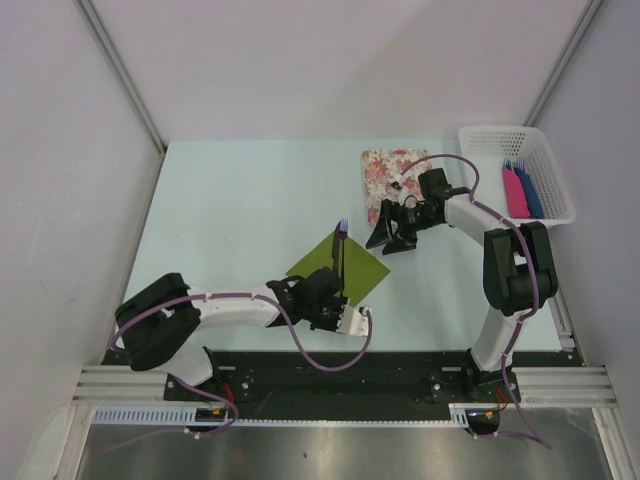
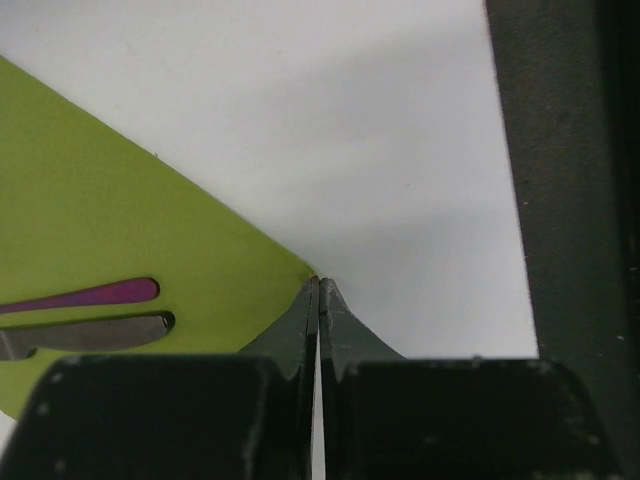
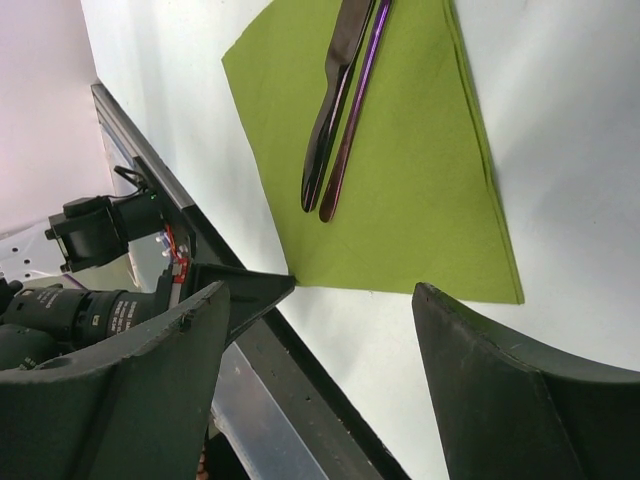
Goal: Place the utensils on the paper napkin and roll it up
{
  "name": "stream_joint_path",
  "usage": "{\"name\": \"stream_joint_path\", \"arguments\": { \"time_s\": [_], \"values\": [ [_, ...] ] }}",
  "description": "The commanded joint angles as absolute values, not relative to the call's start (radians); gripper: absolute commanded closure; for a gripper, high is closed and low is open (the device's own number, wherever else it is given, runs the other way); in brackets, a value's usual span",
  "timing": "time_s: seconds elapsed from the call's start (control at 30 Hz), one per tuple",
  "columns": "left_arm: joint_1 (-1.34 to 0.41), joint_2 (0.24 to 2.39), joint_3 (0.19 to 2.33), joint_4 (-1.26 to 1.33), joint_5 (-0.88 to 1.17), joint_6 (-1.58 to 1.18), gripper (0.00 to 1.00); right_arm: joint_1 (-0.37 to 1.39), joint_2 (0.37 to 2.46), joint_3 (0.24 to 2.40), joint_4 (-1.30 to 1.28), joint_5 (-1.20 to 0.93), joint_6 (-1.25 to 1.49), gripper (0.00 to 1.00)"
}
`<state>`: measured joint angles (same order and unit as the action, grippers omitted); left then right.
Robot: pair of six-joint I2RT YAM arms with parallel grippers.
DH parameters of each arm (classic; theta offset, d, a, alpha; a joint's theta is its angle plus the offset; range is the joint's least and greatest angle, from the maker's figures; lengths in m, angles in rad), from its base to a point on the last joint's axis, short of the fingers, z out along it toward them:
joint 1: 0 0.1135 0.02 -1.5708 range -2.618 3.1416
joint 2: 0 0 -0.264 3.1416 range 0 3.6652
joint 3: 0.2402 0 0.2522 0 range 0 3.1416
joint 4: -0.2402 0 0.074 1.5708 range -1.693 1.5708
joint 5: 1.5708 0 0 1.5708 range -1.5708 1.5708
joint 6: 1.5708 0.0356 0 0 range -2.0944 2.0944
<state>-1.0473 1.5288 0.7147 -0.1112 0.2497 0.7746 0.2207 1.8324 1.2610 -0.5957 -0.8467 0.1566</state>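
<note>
The olive-green paper napkin [image 1: 368, 268] [image 2: 100, 220] [image 3: 420, 200] lies flat as a diamond on the table. Two dark purple utensils [image 1: 341, 250] [image 3: 340, 110] lie side by side along its middle; the fork's tines stick out past the far corner. Their handle ends [image 2: 90, 300] show in the left wrist view. My left gripper [image 1: 344, 302] [image 2: 319, 285] is shut, its tips pinched together right on the napkin's near corner. My right gripper [image 1: 390, 238] [image 3: 320, 290] hovers open just right of the napkin, holding nothing.
A pink floral mat [image 1: 385, 168] lies at the back, partly under the right arm. A white basket [image 1: 480, 135] at the back right holds pink and blue flat pieces [image 1: 520, 190]. The black base rail [image 3: 300, 390] runs along the near table edge.
</note>
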Motion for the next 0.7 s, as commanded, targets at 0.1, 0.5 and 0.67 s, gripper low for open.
{"name": "stream_joint_path", "arguments": {
  "time_s": [0.1,0.5,0.67],
  "values": [
    [-1.072,1.454,0.758,-0.173,0.359,0.729,1.00,0.230,1.818,1.276,-0.600,-0.867,0.160,0.21],
    [-0.979,1.476,0.893,-0.278,0.428,0.709,1.00,0.255,1.824,1.261,-0.586,-0.873,0.152,0.23],
    [-0.908,1.517,0.949,-0.290,0.456,0.709,1.00,0.259,1.827,1.243,-0.566,-0.870,0.170,0.33]
  ]
}}
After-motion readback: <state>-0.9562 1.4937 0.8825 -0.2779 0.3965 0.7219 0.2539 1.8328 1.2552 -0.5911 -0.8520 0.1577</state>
